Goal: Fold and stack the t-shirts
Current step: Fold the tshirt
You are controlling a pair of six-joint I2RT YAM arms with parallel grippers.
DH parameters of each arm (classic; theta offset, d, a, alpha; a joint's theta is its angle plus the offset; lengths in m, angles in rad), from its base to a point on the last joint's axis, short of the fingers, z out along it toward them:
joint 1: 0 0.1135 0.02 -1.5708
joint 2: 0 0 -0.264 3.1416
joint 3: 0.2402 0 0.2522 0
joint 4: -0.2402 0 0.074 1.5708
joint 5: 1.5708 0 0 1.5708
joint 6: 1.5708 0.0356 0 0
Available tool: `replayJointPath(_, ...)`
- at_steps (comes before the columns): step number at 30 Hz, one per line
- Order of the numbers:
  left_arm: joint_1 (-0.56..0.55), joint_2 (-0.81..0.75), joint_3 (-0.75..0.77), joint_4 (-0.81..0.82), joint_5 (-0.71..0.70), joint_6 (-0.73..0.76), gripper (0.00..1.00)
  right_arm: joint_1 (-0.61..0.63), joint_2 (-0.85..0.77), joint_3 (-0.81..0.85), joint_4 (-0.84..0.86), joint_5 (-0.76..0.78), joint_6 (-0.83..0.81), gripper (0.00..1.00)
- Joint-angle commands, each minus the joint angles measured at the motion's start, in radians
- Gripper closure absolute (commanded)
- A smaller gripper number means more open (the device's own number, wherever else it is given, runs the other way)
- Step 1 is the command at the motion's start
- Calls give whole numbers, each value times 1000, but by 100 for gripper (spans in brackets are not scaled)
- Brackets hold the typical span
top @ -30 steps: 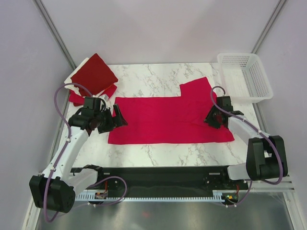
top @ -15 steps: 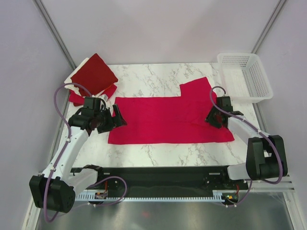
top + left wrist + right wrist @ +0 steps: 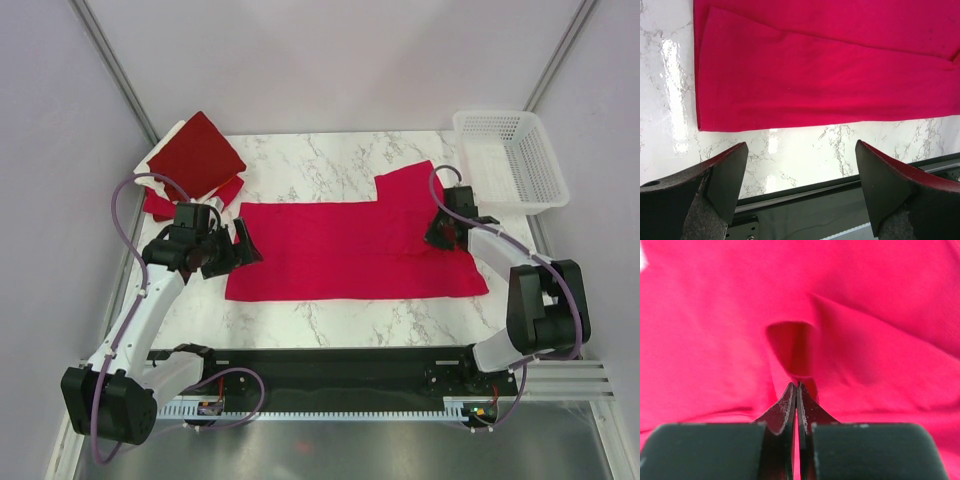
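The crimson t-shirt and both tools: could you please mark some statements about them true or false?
The right tool is shut on the crimson t-shirt. True.
The left tool grips that shirt too. False: it is open, holding nothing.
The white basket holds a folded shirt. False: no shirt is in it.
A dark red folded shirt lies at the far left corner of the table. True.
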Motion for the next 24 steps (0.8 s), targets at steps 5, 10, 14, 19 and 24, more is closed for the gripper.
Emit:
replayJointPath(5, 0, -26, -2, -2, -26, 22, 5, 48, 170, 235, 25, -36, 12, 90)
replayJointPath(10, 0, -29, -3, 0, -32, 19, 5, 66, 276, 358, 14, -69, 5, 43)
replayJointPath(14, 1, -27, -3, 0, -34, 18, 5, 69, 315, 422, -7, -56, -25, 24)
replayJointPath(19, 0, -32, -3, -2, -35, 18, 5, 71, 225, 427, -61, 71, -77, 22)
replayJointPath(24, 1, -32, -3, -2, -35, 18, 5, 69, 36, 286, -78, 145, -84, 23)
